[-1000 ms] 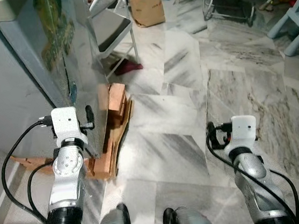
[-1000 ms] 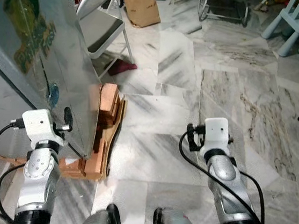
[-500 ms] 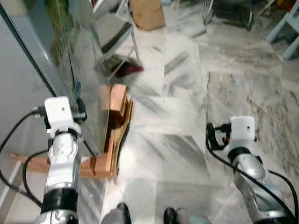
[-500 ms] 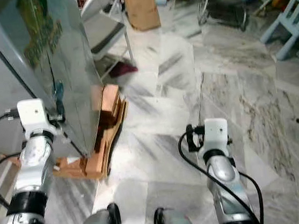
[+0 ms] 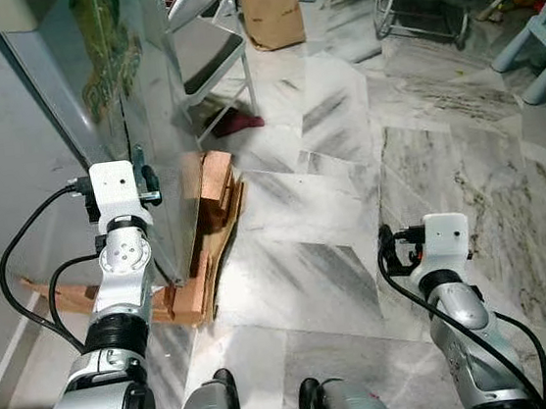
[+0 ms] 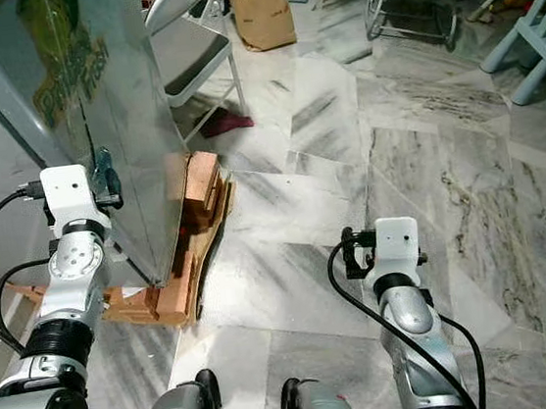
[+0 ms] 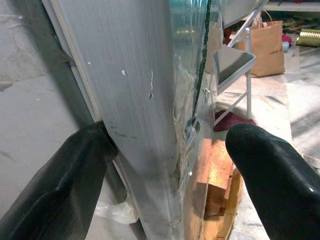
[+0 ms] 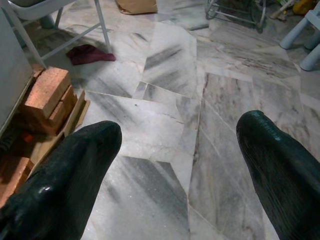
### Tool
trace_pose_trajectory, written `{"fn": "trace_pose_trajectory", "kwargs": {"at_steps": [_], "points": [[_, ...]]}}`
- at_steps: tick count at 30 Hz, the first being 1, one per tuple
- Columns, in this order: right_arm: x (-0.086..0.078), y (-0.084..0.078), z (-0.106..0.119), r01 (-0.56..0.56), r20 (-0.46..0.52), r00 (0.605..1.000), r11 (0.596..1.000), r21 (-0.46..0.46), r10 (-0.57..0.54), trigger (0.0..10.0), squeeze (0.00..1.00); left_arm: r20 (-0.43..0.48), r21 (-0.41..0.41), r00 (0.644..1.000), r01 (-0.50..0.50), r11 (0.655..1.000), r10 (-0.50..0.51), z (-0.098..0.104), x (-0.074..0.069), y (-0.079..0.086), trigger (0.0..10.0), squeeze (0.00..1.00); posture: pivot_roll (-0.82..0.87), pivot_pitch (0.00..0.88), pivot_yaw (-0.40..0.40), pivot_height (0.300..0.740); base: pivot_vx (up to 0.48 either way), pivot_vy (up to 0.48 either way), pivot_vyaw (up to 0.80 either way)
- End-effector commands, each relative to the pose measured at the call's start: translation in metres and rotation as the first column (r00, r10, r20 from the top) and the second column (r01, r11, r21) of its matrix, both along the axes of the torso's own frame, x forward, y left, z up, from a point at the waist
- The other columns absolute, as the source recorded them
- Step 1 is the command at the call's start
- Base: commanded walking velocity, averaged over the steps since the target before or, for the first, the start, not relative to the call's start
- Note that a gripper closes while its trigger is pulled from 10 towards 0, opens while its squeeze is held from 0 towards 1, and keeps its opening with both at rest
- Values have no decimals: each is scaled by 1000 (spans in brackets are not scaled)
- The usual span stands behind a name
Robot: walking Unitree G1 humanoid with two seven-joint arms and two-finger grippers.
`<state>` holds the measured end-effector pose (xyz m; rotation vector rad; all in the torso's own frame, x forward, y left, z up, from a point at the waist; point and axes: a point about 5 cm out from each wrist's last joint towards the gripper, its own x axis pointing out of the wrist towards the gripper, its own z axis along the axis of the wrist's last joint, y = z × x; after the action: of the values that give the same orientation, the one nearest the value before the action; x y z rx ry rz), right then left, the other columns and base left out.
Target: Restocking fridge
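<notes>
Straddling fridge door [image 7: 145,100], left gripper [image 7: 170,165]

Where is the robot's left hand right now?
The left gripper is up at the front corner edge of the fridge, on the robot's left, one finger on each side of the edge, well above the bricks under the fridge.

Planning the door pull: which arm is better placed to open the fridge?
Left. The left gripper is open with its fingers straddling the fridge door edge. The right gripper hangs open over bare marble floor, well away from the fridge.
</notes>
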<state>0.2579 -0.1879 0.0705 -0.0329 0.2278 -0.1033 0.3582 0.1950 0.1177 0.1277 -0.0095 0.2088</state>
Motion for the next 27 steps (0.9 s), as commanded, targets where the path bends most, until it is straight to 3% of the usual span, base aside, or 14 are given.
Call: {"fn": "trace_pose_trajectory", "kwargs": {"at_steps": [1, 5, 6, 8, 9, 10, 11, 12, 14, 16, 18, 21, 22, 27], "points": [[-3, -4, -2, 12, -15, 1000, 1000, 5, -12, 10000, 0, 12, 7, 999, 40, 999, -41, 3, 3, -5, 10000, 0, 32, 192, -105, 740, 0, 0, 0], [-4, -3, -3, 0, -22, 1000, 1000, 20, 1, 10000, 0, 30, 7, 990, 141, 990, -141, 8, 7, -20, 10000, 0, 36, 193, -108, 740, 0, 0, 0], [-5, 0, -7, -25, -52, 998, 999, 43, 27, 10000, 0, 45, 32, 957, 285, 958, -287, 16, 11, -46, 10000, 0, 44, 193, -112, 740, 0, 0, 0], [-8, 3, -14, -60, -100, 993, 996, 62, 66, 10000, 0, 58, 172, 864, 485, 857, -500, 29, 10, -90, 10000, 0, 49, 192, -111, 740, 0, 0, 0], [-10, 4, -18, -74, -123, 989, 995, 64, 82, 10000, 0, 66, 175, 804, 573, 801, -590, 33, 7, -115, 10000, 0, 50, 192, -111, 740, 0, 0, 0], [-14, 5, -23, -94, -159, 982, 993, 67, 103, 10000, 0, 90, 154, 705, 688, 709, -704, 39, -3, -154, 10000, 0, 50, 187, -108, 740, 0, 0, 0], [-14, 5, -23, -94, -159, 982, 993, 67, 103, 10000, 0, 90, 154, 705, 688, 709, -704, 39, -3, -154, 10000, 0, 50, 187, -108, 740, 0, 0, 0], [-17, 5, -28, -99, -189, 976, 993, 70, 111, 10000, 0, 109, 151, 562, 806, 573, -820, 45, -22, -198, 10000, 0, 46, 184, -106, 740, 0, 0, 0], [-18, 5, -29, -98, -200, 974, 992, 74, 111, 10000, 0, 144, 139, 432, 882, 450, -890, 54, -42, -236, 10000, 0, 37, 179, -103, 740, 0, 0, 0], [-18, 6, -28, -109, -196, 973, 991, 74, 121, 10000, 0, 164, 150, 355, 913, 379, -920, 59, -56, -259, 10000, 0, 26, 174, -98, 740, 0, 0, 0], [-18, 7, -27, -113, -191, 973, 991, 76, 126, 10000, 0, 166, 151, 355, 913, 379, -920, 60, -56, -262, 10000, 0, 23, 173, -94, 740, 0, 0, 0], [-21, 6, -27, -114, -189, 973, 990, 88, 129, 10000, 0, 152, 154, 421, 883, 443, -894, 58, -42, -247, 10000, 0, 22, 172, -89, 740, 0, 0, 0], [-21, 6, -27, -109, -191, 974, 990, 92, 125, 10000, 0, 151, 137, 467, 863, 487, -871, 57, -34, -233, 10000, 0, 27, 171, -86, 740, 0, 0, 0], [-18, 10, -28, -120, -186, 973, 987, 102, 138, 10000, 0, 127, 129, 565, 806, 578, -815, 47, -22, -193, 10000, 0, 41, 167, -83, 740, 0, 0, 0]]}}
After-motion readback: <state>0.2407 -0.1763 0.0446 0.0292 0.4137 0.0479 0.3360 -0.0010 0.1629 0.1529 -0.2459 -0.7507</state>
